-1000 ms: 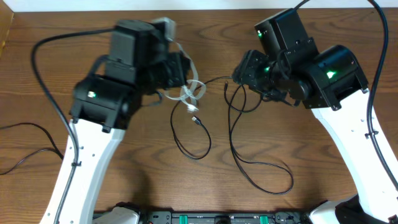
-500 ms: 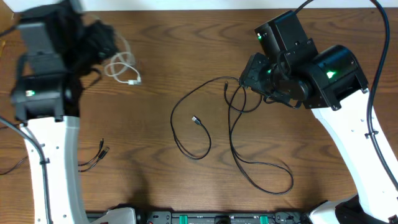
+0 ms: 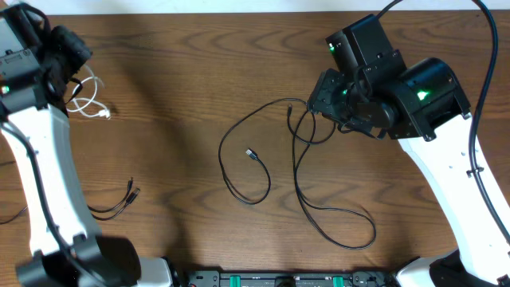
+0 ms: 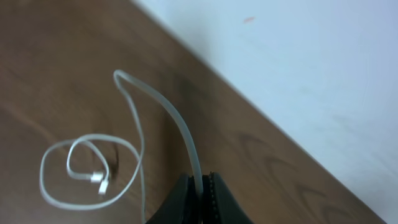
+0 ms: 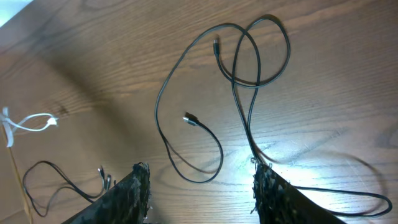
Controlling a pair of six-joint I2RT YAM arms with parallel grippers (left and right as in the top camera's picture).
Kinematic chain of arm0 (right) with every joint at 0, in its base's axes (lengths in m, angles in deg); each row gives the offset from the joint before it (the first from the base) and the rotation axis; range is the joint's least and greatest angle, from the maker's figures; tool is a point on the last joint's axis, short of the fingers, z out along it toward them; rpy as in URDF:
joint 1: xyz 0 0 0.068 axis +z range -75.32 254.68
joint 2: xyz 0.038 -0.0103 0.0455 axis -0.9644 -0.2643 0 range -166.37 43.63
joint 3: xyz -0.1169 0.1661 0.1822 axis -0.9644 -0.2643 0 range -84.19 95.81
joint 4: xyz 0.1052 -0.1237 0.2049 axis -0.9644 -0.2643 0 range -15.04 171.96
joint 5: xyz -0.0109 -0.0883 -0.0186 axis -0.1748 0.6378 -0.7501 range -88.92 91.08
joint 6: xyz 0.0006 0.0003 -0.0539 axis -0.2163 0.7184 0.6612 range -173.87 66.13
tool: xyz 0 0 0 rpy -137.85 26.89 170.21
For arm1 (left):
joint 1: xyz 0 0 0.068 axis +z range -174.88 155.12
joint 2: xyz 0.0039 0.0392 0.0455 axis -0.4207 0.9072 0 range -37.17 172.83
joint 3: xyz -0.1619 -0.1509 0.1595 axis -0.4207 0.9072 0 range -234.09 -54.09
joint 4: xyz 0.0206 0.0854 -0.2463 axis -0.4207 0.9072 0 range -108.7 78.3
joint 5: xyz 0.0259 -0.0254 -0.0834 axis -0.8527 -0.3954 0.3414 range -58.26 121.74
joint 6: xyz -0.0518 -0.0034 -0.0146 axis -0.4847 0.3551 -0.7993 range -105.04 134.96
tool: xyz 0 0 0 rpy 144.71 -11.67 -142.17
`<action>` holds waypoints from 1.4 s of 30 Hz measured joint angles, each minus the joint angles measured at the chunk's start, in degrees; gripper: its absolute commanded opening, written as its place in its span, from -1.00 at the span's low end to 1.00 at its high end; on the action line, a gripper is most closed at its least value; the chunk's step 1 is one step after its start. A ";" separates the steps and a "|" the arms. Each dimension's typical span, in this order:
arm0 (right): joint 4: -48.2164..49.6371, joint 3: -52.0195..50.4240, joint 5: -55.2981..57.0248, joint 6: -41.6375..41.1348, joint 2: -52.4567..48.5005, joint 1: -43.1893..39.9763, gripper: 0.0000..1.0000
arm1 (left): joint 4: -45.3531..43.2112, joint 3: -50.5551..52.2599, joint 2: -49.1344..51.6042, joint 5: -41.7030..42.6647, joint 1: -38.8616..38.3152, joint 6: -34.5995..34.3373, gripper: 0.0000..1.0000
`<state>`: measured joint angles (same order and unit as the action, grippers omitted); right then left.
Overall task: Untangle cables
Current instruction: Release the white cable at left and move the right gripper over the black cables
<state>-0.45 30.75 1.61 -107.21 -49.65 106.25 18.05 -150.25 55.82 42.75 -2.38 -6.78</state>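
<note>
Well apart: white cable [image 3: 89, 104], black cables [image 3: 296, 167]

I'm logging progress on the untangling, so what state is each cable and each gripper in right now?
white cable: apart at far left, loosely coiled, pinched in the left gripper
long black cable: lying looped, crossing itself near the right gripper
small black cable: lying alone at lower left, untouched
left gripper: shut on the white cable
right gripper: open, holding nothing
</note>
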 measured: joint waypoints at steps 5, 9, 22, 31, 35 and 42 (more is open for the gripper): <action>0.35 -0.02 0.20 0.00 0.00 0.00 0.04 | -0.17 0.00 7.65 -0.52 3.41 -2.49 -0.85; 0.35 -0.02 0.61 0.00 0.00 0.00 0.05 | -0.76 0.00 12.98 -0.66 6.80 -3.30 -0.84; 2.21 -0.04 1.46 0.00 0.00 0.00 0.05 | -0.72 0.00 24.68 -7.30 20.90 -3.96 0.74; 2.23 -0.46 1.51 0.02 -0.59 0.02 0.13 | 0.24 0.00 25.11 -2.14 22.40 1.53 0.67; 2.01 -0.46 2.29 1.92 -3.61 0.55 0.53 | 0.92 0.00 25.11 4.68 22.05 3.91 0.64; 0.35 -0.74 5.97 5.86 -13.29 0.92 0.96 | 4.11 0.00 23.54 8.50 17.22 5.35 0.57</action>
<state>-0.10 30.00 7.58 -101.35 -62.93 107.17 22.16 -150.25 79.36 51.25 14.85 -1.42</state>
